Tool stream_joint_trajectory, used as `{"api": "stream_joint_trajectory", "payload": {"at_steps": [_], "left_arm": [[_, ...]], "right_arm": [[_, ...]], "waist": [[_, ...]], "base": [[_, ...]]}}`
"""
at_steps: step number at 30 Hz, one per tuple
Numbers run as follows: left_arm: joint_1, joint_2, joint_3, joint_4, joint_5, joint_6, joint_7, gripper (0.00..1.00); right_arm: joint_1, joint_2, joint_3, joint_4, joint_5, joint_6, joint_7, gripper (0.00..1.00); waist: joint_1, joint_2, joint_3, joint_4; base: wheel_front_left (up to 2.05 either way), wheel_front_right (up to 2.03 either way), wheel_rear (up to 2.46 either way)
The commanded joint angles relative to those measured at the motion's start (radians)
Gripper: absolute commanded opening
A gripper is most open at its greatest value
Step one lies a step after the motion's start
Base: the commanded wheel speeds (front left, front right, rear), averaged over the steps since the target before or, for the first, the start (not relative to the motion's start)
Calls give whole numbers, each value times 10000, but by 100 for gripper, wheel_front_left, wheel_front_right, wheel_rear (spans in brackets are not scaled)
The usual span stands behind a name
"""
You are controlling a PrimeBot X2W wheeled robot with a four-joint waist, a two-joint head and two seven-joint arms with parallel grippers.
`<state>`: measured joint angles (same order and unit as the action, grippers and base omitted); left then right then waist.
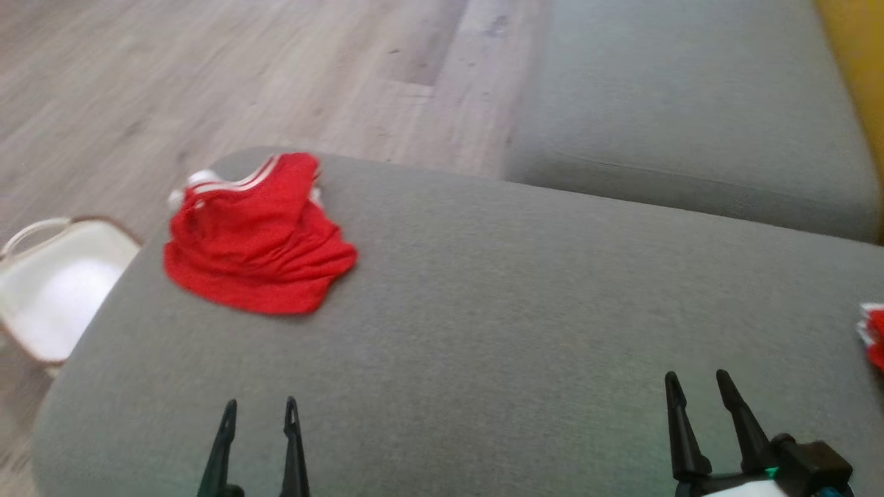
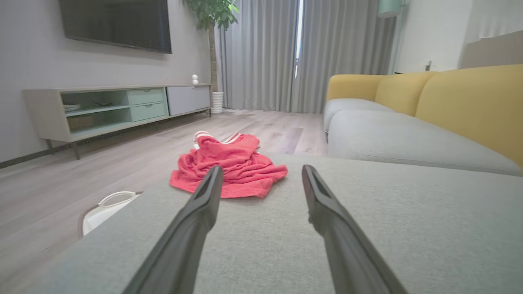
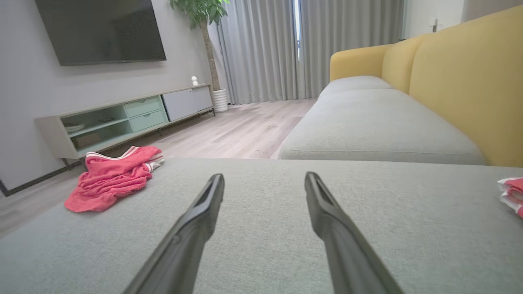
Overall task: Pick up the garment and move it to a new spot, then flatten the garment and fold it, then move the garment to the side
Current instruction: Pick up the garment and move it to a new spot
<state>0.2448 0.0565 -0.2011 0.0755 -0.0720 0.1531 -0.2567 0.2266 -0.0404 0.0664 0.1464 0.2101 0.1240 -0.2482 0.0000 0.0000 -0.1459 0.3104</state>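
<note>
A crumpled red garment with white stripes along its edge lies near the far left corner of the grey couch cushion. It appears in the left wrist view straight ahead beyond the fingers, and in the right wrist view far to the left. My left gripper hovers open over the cushion's near edge, well short of the garment. My right gripper is open too, over the near right part of the cushion, with nothing between its fingers.
A white basket stands on the wood floor left of the cushion. A second red and white cloth lies at the cushion's right edge. Another grey seat with a yellow backrest runs beyond. A TV cabinet lines the far wall.
</note>
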Motion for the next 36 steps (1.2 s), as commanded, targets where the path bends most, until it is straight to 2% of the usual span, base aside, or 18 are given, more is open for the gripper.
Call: {"api": "stream_joint_trajectory", "payload": {"at_steps": [1,6,13,18,24,29,32,36], "left_arm": [[-590,-62,366,-353,47,-27,-51,100],[-634,-61,653,-443,78,-31,-51,100],[-701,-61,996,-703,106,78,-51,100],[-818,-42,1218,-904,86,-8,-51,100],[-1716,500,1566,-1396,199,-460,-51,100],[-3725,1351,2027,-1346,151,-1009,-51,100],[-5240,1827,2200,-777,69,-1353,-51,100],[-7445,2292,2174,920,-180,-1927,49,100]], "right_arm": [[-590,-99,230,-261,-1,67,-135,100],[-813,-99,390,-210,-103,67,-135,100],[-1162,-99,503,-42,-175,67,-135,100],[-1174,-99,537,30,-275,67,-135,100],[-971,-99,388,-22,-477,67,-135,100],[-1199,-101,431,-127,-1093,67,-135,100],[-1641,-256,607,-193,-1350,67,-135,100],[-2314,-573,721,-324,-1527,67,-135,100]], "waist": [[0,0,128,553],[0,0,371,1114],[0,0,667,1375],[0,0,798,1496],[0,0,1098,1646],[0,0,1992,1461],[0,0,2658,1221],[0,0,3530,907]], "base": [[0,0,0],[0,0,0],[0,0,0],[0,0,0],[0,0,0],[0,0,0],[0,0,0],[0,0,0]]}}
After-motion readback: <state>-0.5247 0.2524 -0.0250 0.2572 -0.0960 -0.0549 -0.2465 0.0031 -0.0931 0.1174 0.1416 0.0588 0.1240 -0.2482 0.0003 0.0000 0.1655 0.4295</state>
